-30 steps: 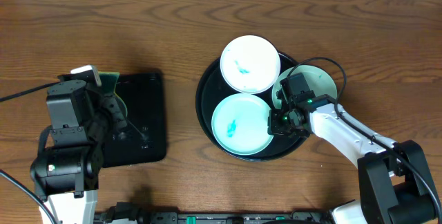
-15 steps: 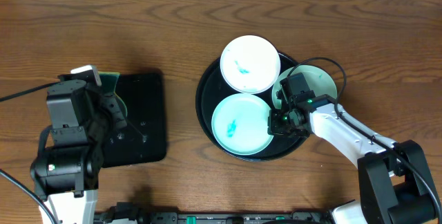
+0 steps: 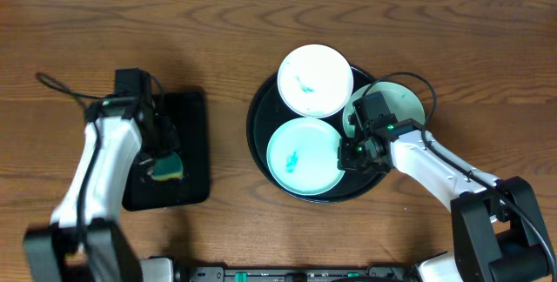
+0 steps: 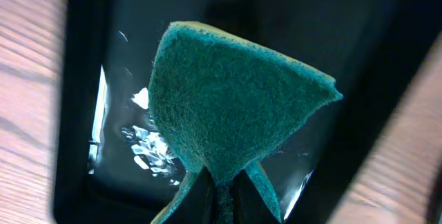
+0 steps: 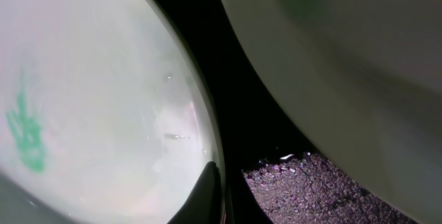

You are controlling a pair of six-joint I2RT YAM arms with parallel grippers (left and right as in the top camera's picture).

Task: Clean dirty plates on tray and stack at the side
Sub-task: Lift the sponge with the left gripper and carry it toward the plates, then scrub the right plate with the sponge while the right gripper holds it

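Observation:
Three small plates lie on the round black tray (image 3: 259, 134). The back plate (image 3: 315, 80) and the front plate (image 3: 300, 156) carry teal smears. The third plate (image 3: 396, 104) sits at the right, partly under my right arm. My right gripper (image 3: 348, 153) is shut on the front plate's right rim. In the right wrist view that plate (image 5: 90, 92) fills the left and the right gripper (image 5: 215, 186) pinches its edge. My left gripper (image 3: 161, 162) is shut on a green sponge (image 3: 167, 170). In the left wrist view the sponge (image 4: 228, 99) stands pinched in the left gripper (image 4: 219, 186).
A rectangular black tray (image 3: 187, 134) lies at the left under my left arm; its wet bottom (image 4: 131, 134) glints in the left wrist view. Cables run at the table's front edge. Bare wooden table (image 3: 226, 38) surrounds both trays.
My left arm has swung from a raised, folded pose out over the rectangular tray, bringing the sponge toward the tray's front. The right arm and the plates have not moved.

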